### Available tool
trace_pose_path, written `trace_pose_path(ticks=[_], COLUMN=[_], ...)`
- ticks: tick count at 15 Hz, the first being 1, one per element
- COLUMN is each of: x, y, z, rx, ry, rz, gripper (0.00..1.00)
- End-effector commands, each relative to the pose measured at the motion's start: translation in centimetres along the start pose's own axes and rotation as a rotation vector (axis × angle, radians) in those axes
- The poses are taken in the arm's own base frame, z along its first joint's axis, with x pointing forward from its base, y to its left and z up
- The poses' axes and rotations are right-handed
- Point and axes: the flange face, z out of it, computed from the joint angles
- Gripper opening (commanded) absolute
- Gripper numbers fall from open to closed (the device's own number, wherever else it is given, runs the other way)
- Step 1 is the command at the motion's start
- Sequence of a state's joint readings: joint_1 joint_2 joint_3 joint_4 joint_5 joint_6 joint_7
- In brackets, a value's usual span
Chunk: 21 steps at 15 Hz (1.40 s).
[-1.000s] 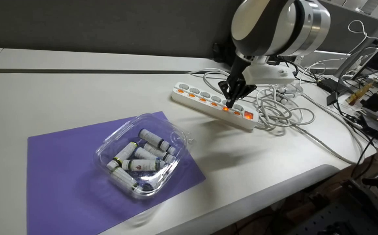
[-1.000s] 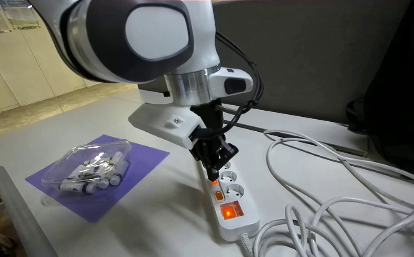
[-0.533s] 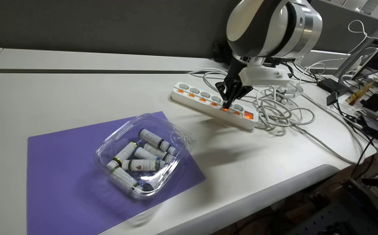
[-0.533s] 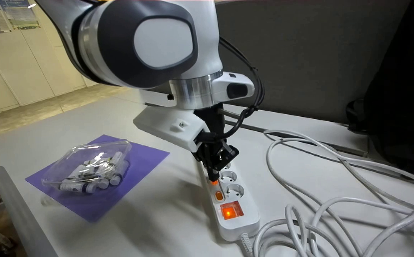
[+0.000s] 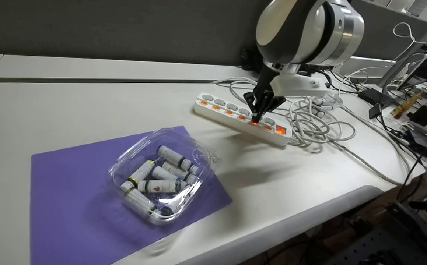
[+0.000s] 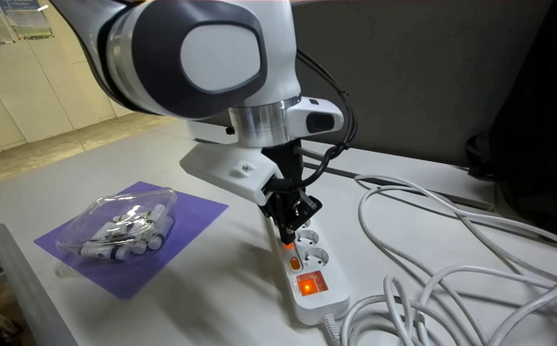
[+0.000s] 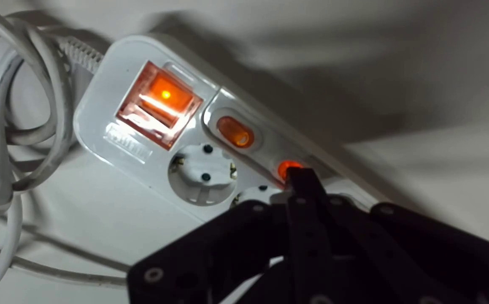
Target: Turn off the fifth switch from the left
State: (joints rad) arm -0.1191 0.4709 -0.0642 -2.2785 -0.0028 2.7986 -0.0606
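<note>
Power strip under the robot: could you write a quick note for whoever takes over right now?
Jaws: shut, holding nothing, right at the fifth switch; contact unclear.
Where: on the power strip, two along from the large lit switch.
Done: jaws lined up; the fifth switch glows, so likely on.
Left: likely press it, watch for its light to go out, lift clear.

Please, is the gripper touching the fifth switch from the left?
Cannot tell. In the wrist view, the gripper covers part of the glowing fifth switch, hiding where they would meet; both exterior views show no plain contact or gap.
</note>
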Motion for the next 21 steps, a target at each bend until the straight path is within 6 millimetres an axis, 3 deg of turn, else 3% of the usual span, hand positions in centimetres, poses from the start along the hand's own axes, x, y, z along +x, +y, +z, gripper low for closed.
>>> trace_pose_path(ticks=[1,21], x=[0.0,-1.8], y=[0.6,4.8], z=[0.0,4.4], rx=[0.006,0.081], ry=[-0.008,0.056], rz=[0.01,0.244], gripper=[0.0,0.0])
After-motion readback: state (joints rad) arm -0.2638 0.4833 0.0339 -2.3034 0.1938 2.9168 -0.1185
